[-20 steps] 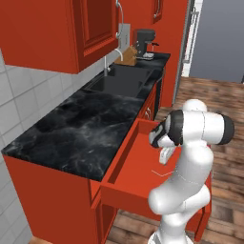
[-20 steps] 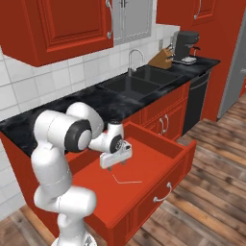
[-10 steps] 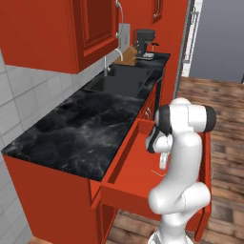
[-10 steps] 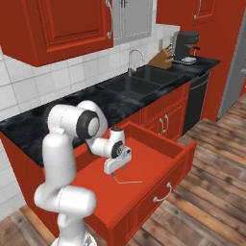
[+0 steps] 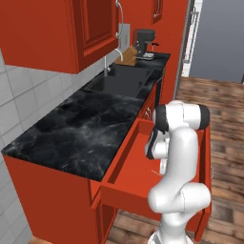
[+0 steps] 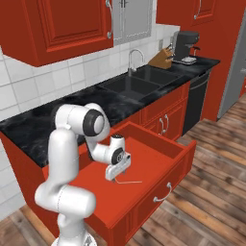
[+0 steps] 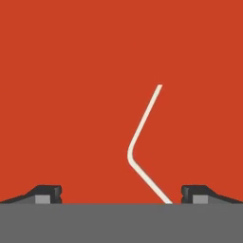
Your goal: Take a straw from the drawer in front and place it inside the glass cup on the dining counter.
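reaching for the straw

drawer [image 6: 158, 158] open, gripper [image 7: 121, 193] hanging jaws-apart over its red floor. straw [image 7: 142, 142] lies flat there, running toward one o'clock, probably untouched. nothing grasped; the lift and the cup drop remain.

Kitchen — identified by red cabinets [image 6: 72, 24], black marble counter [image 5: 81, 128], sink [image 6: 137, 84], coffee machine [image 6: 185, 45], knife block [image 6: 161, 58].

Straw [image 7: 142, 142]: lower end cut off at the hand view's bottom. Left base view: arm hides most of it, and part of the drawer [image 5: 128, 176] floor.
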You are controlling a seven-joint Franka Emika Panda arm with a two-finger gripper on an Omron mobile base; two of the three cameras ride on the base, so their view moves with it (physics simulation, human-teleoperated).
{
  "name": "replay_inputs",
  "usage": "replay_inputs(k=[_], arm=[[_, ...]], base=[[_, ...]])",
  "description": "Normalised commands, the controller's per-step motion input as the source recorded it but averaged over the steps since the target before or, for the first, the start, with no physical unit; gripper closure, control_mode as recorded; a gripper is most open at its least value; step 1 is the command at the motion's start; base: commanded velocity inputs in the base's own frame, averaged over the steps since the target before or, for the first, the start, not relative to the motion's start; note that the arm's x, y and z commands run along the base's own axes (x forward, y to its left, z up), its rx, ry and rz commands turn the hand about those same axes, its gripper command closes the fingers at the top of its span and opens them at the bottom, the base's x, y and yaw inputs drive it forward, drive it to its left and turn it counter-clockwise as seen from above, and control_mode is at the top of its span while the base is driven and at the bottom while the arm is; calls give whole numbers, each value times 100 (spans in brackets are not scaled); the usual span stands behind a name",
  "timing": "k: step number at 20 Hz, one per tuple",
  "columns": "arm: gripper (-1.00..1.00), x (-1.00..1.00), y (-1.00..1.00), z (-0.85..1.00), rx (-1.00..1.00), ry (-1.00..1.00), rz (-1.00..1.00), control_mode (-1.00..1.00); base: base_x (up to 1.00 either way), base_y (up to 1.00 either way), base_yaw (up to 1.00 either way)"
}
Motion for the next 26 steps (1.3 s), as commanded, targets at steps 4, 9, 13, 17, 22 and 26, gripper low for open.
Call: replay_inputs(k=[4,9,13,17,22,26], arm=[[-100,0,0,-22,3,0,0,-100],[-100,0,0,-21,2,0,0,-100],[-100,0,0,-21,1,0,0,-100],[-100,0,0,-24,0,0,1,-100],[-100,3,0,-23,0,0,0,-100],[-100,9,0,-17,0,0,1,-100]], base=[[0,0,0],[0,0,0],[0,0,0],[0,0,0],[0,0,0],[0,0,0]])
